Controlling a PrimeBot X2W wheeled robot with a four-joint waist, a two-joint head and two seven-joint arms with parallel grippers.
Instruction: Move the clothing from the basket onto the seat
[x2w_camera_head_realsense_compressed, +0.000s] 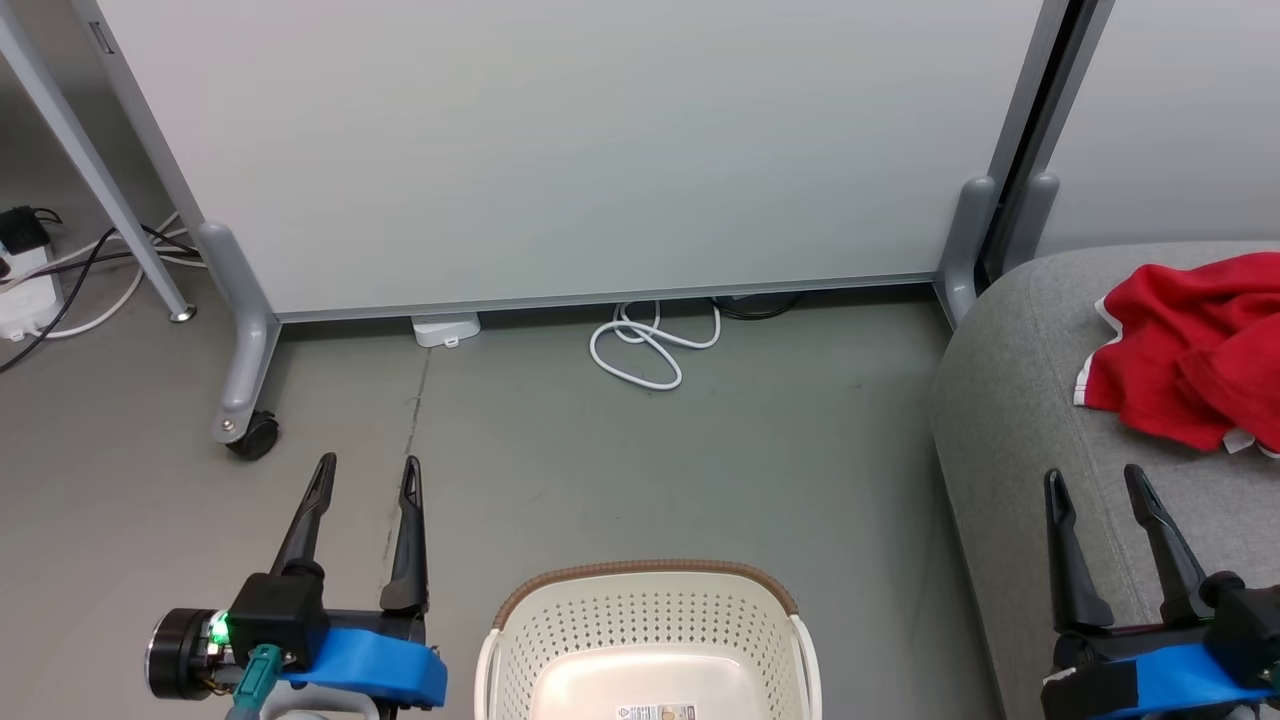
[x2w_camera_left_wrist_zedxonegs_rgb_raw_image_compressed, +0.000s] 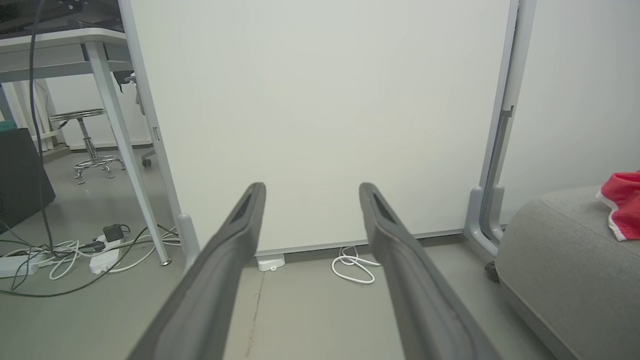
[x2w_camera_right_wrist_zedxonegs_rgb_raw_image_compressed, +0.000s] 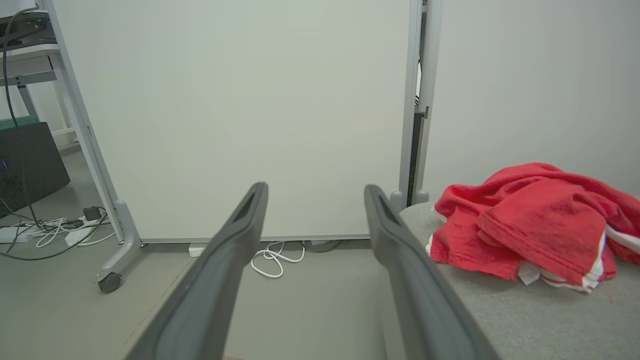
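Red clothing (x2w_camera_head_realsense_compressed: 1190, 350) is lying in a crumpled heap on the grey seat (x2w_camera_head_realsense_compressed: 1020, 430), far right of the head view, and the basket (x2w_camera_head_realsense_compressed: 640, 568) is sitting on the floor (x2w_camera_head_realsense_compressed: 700, 450) at bottom centre, between the two arms. Its inside is showing bare cream plastic and a paper label (x2w_camera_head_realsense_compressed: 655, 712), no red in there. The near end of the basket is cut off by the frame, though, so I can't tell whether anything is hiding there. From what's showing, the move is looking done or very nearly done. At most one last check of the basket is remaining.

Both pincers are empty. The left gripper (x2w_camera_head_realsense_compressed: 369, 462) is hanging over the floor to the left of the basket, fingers spread, gripping nothing. The right gripper (x2w_camera_head_realsense_compressed: 1092, 474) is hovering over the seat's near edge, fingers parted too, well short of the heap.

Now the views are splitting the job. The head view is giving us the basket's inside. The right wrist view is giving the best look at the heap, with folds and white trim stripes along the hem. The left wrist view is catching just a red corner on the seat, plus a stool (x2w_camera_left_wrist_zedxonegs_rgb_raw_image_compressed: 90, 145) and floor cables (x2w_camera_left_wrist_zedxonegs_rgb_raw_image_compressed: 75, 250) off past the white panel (x2w_camera_left_wrist_zedxonegs_rgb_raw_image_compressed: 320, 100).
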